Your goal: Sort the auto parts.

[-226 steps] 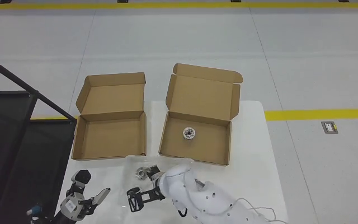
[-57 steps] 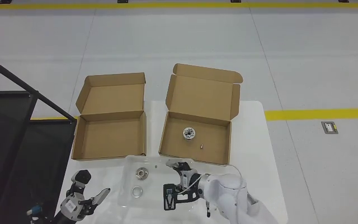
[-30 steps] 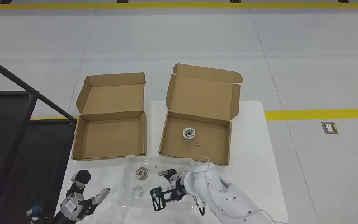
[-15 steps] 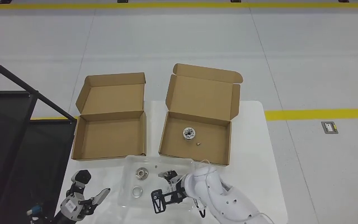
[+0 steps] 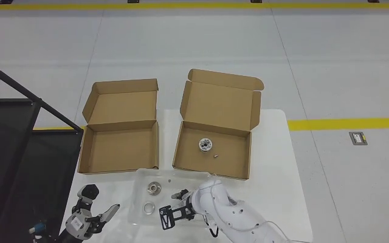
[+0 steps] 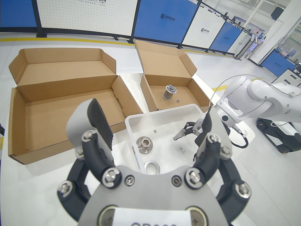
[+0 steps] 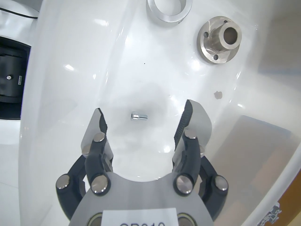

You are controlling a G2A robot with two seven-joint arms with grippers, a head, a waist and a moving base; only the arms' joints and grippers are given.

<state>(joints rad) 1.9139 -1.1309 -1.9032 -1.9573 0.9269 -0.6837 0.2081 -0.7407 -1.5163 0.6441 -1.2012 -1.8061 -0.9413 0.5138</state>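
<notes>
A white tray (image 5: pixel 182 177) at the table's front holds a flanged steel hub (image 7: pixel 219 41), an aluminium ring (image 7: pixel 169 3) and a small bolt (image 7: pixel 138 117). My right gripper (image 7: pixel 144 110) hangs open just above the tray floor, one finger on each side of the bolt, touching nothing. The top view has it (image 5: pixel 172 208) right of the ring (image 5: pixel 148 208) and hub (image 5: pixel 153 188). My left gripper (image 6: pixel 152 123) is open and empty at the front left corner (image 5: pixel 91 215), short of the tray. The right cardboard box (image 5: pixel 243 164) holds a gear-like part (image 5: pixel 205 144) and a second small bolt (image 5: pixel 216 155).
The left cardboard box (image 5: pixel 115 152) stands with nothing inside, its lid folded back. Both boxes sit just behind the tray. A black frame (image 5: pixel 24 152) borders the table's left side. Bare table lies right of the tray.
A second bolt has appeared in the right box since the oldest frame. Over the last second my right gripper slid a little left over the tray. The left arm stayed put.
</notes>
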